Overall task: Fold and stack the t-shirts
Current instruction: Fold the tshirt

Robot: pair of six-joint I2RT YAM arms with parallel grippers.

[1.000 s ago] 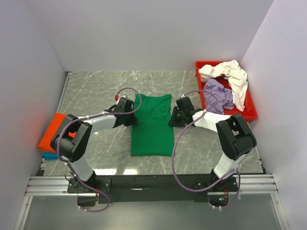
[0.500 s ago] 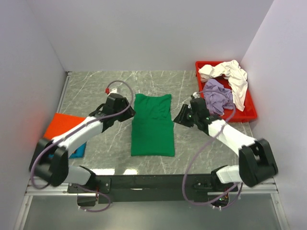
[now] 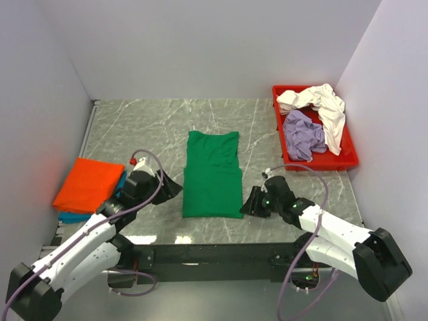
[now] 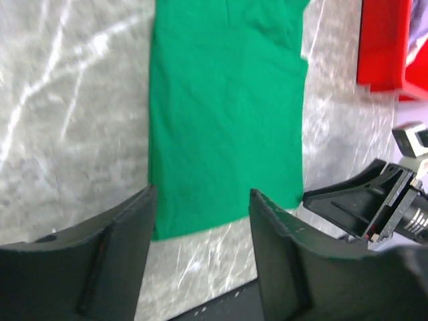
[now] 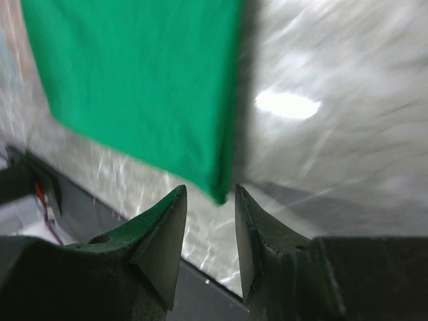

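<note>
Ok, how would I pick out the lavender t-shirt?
Look to the red tray at the far right corner of the marble table. Two crumpled shirts lie in it; the lavender t-shirt is the purple bundle, not the cream-white t-shirt draped beside it.

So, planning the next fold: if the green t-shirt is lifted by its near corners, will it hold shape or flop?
Probably floppy: the green t-shirt lies flat with soft creases, so unheld parts would likely sag. It looks thin, so likely light. Pushed, it might bunch rather than slide whole across the table.
</note>
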